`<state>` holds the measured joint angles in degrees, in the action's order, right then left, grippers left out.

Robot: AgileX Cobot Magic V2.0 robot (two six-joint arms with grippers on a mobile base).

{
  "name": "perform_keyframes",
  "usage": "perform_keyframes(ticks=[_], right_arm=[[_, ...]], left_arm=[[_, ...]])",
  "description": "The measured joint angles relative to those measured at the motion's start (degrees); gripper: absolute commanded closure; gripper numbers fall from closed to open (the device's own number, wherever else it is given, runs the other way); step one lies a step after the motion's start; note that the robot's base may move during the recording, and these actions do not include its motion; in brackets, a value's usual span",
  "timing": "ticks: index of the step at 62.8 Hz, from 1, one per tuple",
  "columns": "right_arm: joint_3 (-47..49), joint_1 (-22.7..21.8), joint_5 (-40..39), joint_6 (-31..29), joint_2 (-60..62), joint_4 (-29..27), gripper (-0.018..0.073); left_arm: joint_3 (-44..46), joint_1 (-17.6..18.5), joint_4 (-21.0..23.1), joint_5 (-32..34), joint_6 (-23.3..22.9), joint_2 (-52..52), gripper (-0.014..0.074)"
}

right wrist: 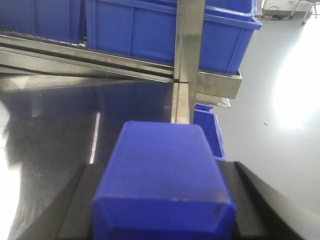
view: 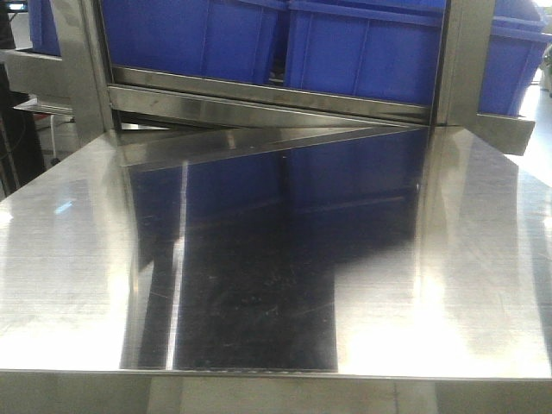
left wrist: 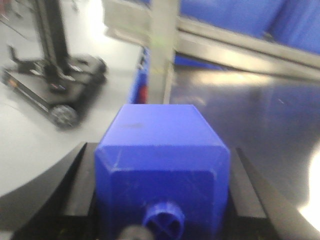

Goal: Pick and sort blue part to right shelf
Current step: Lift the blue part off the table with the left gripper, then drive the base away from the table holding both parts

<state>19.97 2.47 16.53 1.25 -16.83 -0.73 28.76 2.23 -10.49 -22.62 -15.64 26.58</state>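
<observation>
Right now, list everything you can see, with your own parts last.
blue part: two, solid blue; one in the left wrist view, one in the right wrist view
table: one, shiny steel, front and centre
rack: one, steel, behind the table
bins: several, blue, on the rack
small bin: one, blue, low beside the rack's post
wheeled cart: one, black, on the floor beside the table
left gripper: black, shut on a blue part
right gripper: black, shut on a blue part

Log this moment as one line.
left gripper: holding blue part | right gripper: holding second blue part | shelf: blue bins, ahead beyond table
</observation>
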Motion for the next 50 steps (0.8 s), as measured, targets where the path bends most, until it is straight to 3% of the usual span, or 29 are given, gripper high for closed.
perform_keyframes(ticks=[13, 50], right_arm=[[0.0, 0.0, 0.0, 0.0, 0.0, 0.0, 0.0129], [0.0, 0.0, 0.0, 0.0, 0.0, 0.0, 0.0129]], left_arm=[[-0.21, -1.94, -5.46, 0.1, 0.0, -6.93, 0.026], [-0.21, -1.99, -5.88, 0.13, 0.0, -13.48, 0.026]])
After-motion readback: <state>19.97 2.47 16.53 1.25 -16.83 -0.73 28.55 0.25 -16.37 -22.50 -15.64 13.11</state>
